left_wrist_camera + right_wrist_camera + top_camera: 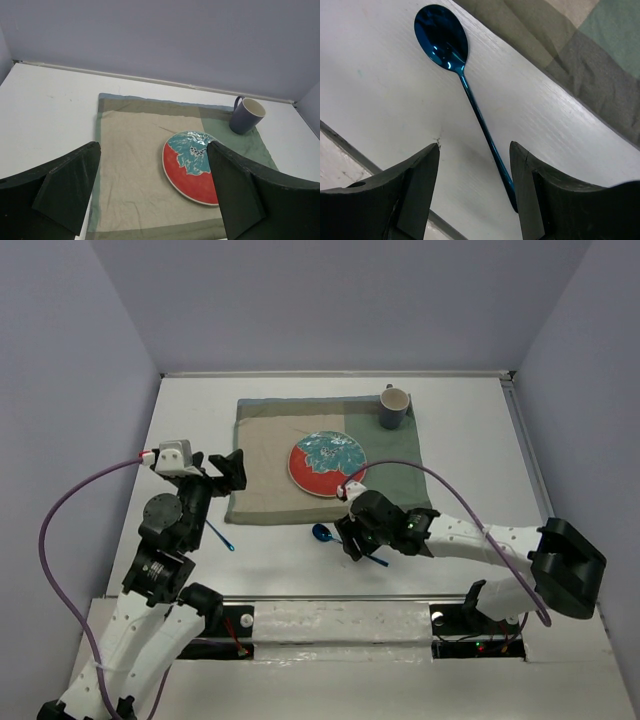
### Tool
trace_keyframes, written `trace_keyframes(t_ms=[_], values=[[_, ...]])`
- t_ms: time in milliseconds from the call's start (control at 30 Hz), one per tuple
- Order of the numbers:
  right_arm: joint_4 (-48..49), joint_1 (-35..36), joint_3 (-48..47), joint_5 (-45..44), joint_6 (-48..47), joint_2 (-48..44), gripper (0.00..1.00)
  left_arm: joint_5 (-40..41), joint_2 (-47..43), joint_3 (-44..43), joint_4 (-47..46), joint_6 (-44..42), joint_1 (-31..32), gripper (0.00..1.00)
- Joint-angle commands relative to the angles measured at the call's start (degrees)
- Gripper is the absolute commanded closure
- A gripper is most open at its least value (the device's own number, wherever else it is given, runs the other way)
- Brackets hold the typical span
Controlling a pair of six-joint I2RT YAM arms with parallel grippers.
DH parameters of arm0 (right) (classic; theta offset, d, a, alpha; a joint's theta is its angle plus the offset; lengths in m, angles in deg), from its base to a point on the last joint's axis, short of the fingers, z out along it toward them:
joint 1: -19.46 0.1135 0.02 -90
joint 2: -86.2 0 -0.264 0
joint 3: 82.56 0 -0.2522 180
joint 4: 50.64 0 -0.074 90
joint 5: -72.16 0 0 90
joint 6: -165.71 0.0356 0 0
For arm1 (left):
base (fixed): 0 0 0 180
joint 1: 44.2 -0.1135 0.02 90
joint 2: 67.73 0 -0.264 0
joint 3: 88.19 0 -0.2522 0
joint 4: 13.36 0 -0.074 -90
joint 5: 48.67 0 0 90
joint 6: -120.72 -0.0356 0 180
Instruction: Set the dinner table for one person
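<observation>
The white dinner table (190, 430) holds a tan-and-green placemat (270, 455) with a red and teal plate (327, 463) and a dark blue mug (393, 406) at its back right corner. A shiny blue spoon (457, 65) lies on the table in front of the mat, also in the top view (322, 534). My right gripper (474, 192) is open, low over the spoon's handle, which lies between the fingers close to the right one. My left gripper (232, 468) is open and empty at the mat's left edge; its view shows the plate (192, 167) and the mug (246, 115).
A second thin blue utensil (220, 536) lies on the table by the left arm, partly hidden. The table's front edge with a metal strip (330, 596) runs close in front of the right gripper. Lavender walls enclose the table.
</observation>
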Motion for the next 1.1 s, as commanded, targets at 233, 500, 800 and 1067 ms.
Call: trace_keyframes(t_ms=[233, 500, 800, 1067], values=[[3.59, 0.58, -5.07, 2.33, -3.35, 10.67, 0.4, -2.25, 1.36, 0.07, -2.63, -0.02, -0.82, 0.01], [4.03, 1.1, -6.48, 0.22, -2.47, 15.25, 0.76, -3.57, 1.01, -0.02, -2.63, 0.16, -0.91, 0.01], [2.37, 5.67, -7.36, -1.71, 0.25, 17.54, 1.0, -4.36, 0.84, -0.1, -2.8, 0.33, -0.82, 0.01], [0.17, 5.68, -9.02, -6.69, 2.46, 0.41, 1.0, -4.62, -0.31, -0.01, -2.8, 0.59, -0.91, 0.01]])
